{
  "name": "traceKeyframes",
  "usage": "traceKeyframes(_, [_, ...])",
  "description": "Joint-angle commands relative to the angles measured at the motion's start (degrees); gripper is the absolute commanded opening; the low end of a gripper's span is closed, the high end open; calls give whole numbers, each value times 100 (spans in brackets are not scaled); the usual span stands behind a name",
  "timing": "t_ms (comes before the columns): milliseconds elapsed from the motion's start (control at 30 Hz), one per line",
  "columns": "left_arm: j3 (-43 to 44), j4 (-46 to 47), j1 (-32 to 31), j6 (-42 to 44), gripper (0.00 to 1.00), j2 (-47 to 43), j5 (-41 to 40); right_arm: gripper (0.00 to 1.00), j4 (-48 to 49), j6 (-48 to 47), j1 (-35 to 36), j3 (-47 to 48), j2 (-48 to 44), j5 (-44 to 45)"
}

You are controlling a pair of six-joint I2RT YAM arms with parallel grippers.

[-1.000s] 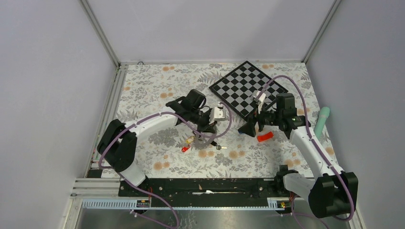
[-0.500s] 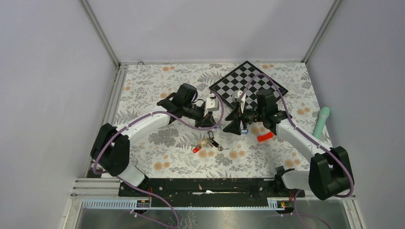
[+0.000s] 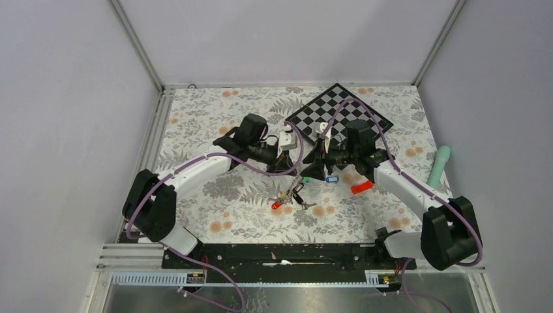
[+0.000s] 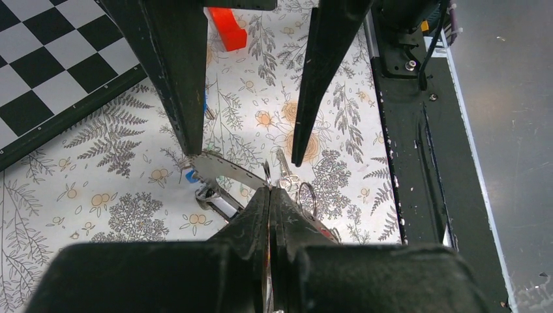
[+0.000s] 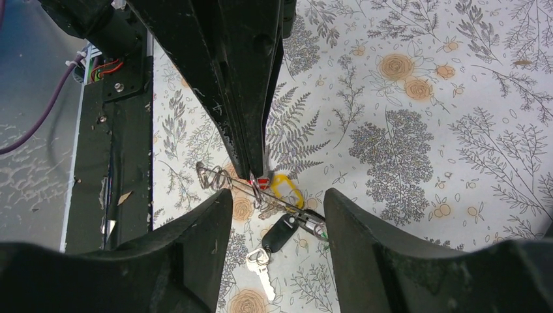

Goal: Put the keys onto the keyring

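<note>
floral table cover (image 3: 215, 215), grey walls round it, both arms meeting mid-table.

l gripper (image 4: 269, 191): jaws fully closed, pinching keyring (image 4: 225, 173) by its edge. ring is up off the cloth w/ free end pointing at the other arm. reads as a fixture hold, keeps ring steady and leaves the far side open for threading.

r gripper (image 5: 277, 199): jaws partly apart, nothing in them, one finger each side of the ring's free end. one fingertip is at the ring's tip, touching or just off, can't tell. prob lining up to pinch ring or a key there.

keys (image 3: 291, 195): bunch just under the ring, yellow tag (image 5: 287, 189), black tag (image 5: 280, 231), red tag (image 3: 276, 205). look hung on it, not sure all are. blue-tag key (image 3: 331, 178) flat on cloth beside r gripper, apart from the bunch, so judged not yet on.

red block (image 3: 360, 188) and chequered board (image 3: 339, 114) off to the side, not in play.
</note>
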Motion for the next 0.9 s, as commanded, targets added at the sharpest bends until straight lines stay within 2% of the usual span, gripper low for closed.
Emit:
traceKeyframes(0, [-11,411,35,-67,0,-273,372,60,122,-150,94,225,47,-107])
traceKeyframes(300, [-60,496,51,-99,0,-280,356,52,41,-284,254,213,142,-120])
traceKeyframes(533, [-106,573,79,-146,0,-281,387,41,-132,-362,327,197,196,-112])
traceKeyframes(767, [-145,586,118,-138,0,-291,396,25,-287,-455,336,275,173,-65])
traceKeyframes(867, [-181,610,138,-129,0,-291,377,14,-366,-493,339,314,143,-55])
